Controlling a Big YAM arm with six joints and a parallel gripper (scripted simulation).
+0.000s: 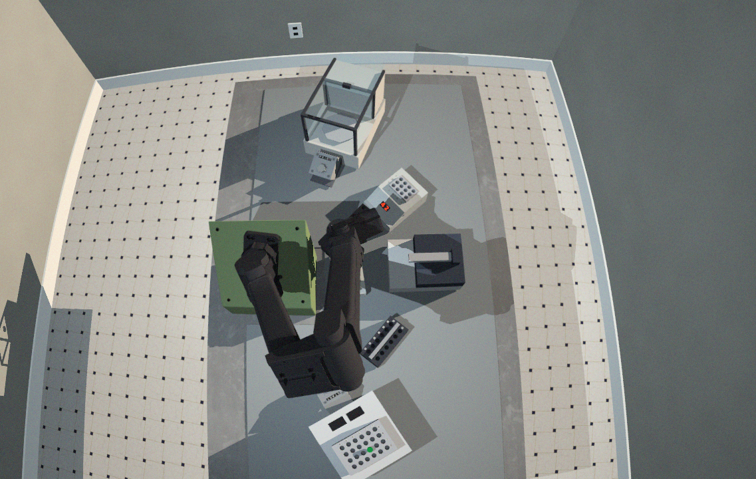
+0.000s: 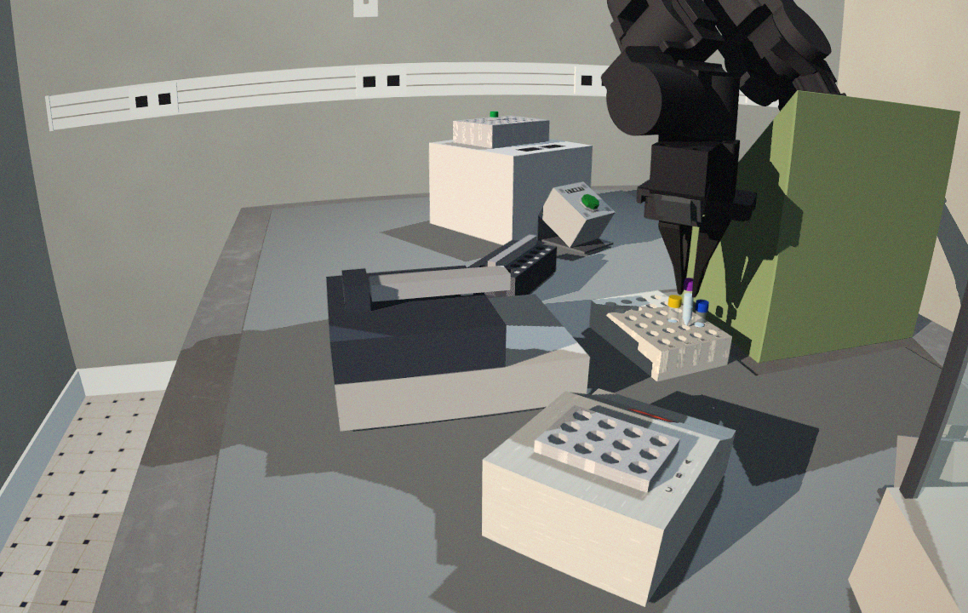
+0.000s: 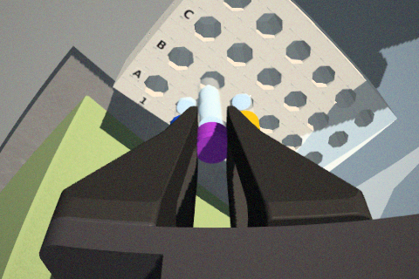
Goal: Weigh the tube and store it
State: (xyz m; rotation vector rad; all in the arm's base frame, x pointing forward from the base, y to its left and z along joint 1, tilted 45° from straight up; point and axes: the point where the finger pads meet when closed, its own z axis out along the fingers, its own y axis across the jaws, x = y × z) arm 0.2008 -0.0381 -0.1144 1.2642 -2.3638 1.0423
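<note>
My gripper (image 2: 688,295) (image 3: 212,119) is shut on tube A (image 2: 687,307) (image 3: 210,102), just under its violet cap. The tube stands upright, drawn up over bore B2 of the rack RK (image 2: 693,364) (image 3: 144,52); I cannot tell whether its tip is still inside. A blue-capped tube (image 2: 701,308) and a yellow-capped tube (image 2: 673,304) stand beside it in A2 and B3. The balance (image 1: 352,159) has its door (image 1: 358,74) slid back, open; its pan looks bare. The PRINT key (image 1: 322,167) is on its front. The dry block DB (image 1: 420,190) (image 2: 570,533) shows empty bores.
The spectrophotometer (image 1: 439,275) (image 2: 456,400) stands behind the rack. The magnet block (image 1: 384,340) and the mixer (image 1: 324,438) (image 2: 472,190), holding a green-capped tube (image 1: 370,450) (image 2: 493,114), are farther right. A tall green block (image 1: 231,256) (image 2: 861,228) stands close beside the rack.
</note>
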